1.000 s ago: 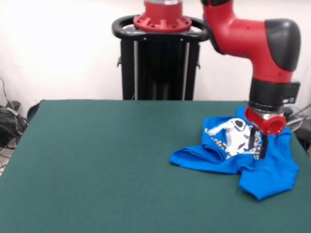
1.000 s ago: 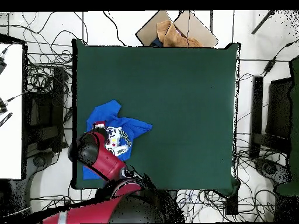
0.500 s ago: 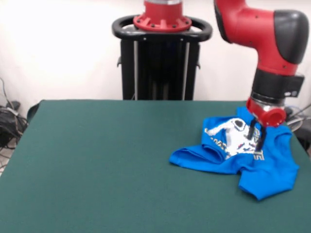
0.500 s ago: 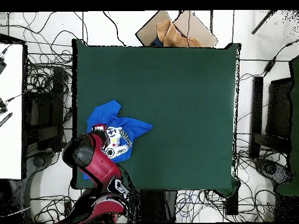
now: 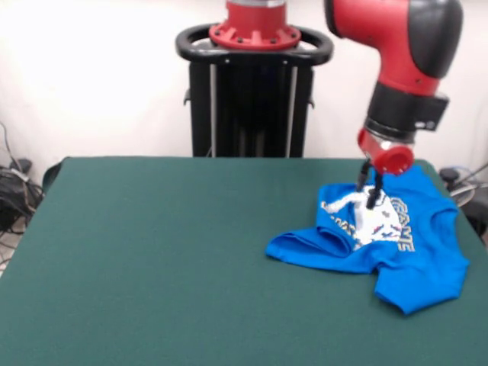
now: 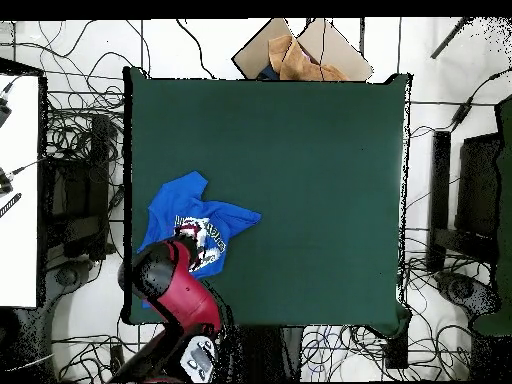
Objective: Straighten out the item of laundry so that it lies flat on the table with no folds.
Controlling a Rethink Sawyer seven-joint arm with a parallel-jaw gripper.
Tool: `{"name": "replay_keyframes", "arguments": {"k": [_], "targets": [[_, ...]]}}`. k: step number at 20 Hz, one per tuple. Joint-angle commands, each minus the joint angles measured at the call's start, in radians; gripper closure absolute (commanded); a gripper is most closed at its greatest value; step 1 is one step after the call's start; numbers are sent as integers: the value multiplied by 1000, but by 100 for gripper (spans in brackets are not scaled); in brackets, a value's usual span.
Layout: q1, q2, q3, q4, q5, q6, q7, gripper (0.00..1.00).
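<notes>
One gripper (image 5: 368,187) hangs over the white print of one blue T-shirt (image 5: 381,240), its two dark fingers (image 5: 373,195) a small way apart with nothing between them; whether the tips touch the cloth cannot be told. In the overhead view the gripper (image 6: 186,233) is mostly hidden under the arm's red wrist.

The T-shirt is the only garment on the one green table (image 5: 168,259). In the front view it lies at about 3 o'clock on the tabletop, close to the right edge, crumpled: a folded ridge runs toward 9 o'clock from the print, and a loose flap points to 5 o'clock. Seen from overhead, the T-shirt (image 6: 190,205) sits at about 8 o'clock on the table (image 6: 300,150), touching the left edge, with one sleeve reaching toward 12 o'clock.

All the rest of the felt is bare, leaving wide open room toward 9 o'clock in the front view.

The one red and black arm (image 5: 404,69) comes down from 12 o'clock, elbow high, wrist tilted slightly so the gripper points down and toward 7 o'clock.
</notes>
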Motion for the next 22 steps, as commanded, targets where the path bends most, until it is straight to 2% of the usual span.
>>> {"name": "replay_keyframes", "arguments": {"k": [1, 3, 5, 7, 9, 12, 16, 17, 18, 19, 20, 22], "targets": [[-101, -66, -123, -46, -207, 83, -87, 0], [-212, -86, -38, -14, -332, -4, -47, 0], [-287, -101, 14, -2, -433, -61, 9, 0], [-322, -96, 41, -9, -500, -104, 70, 0], [-331, -70, 41, -29, -527, -127, 110, 0], [-331, -51, -11, -64, -563, -103, 54, 0], [-447, -103, 37, -74, -776, -55, -85, 0], [-523, -116, 107, -58, -867, -38, -112, 0], [-636, -115, 233, -36, -976, -14, -142, 0], [-729, -108, 348, -7, -1043, 23, -153, 0], [-790, -114, 426, 16, -1095, 73, -175, 0], [-842, -170, 476, 54, -1171, 151, -206, 0]]}}
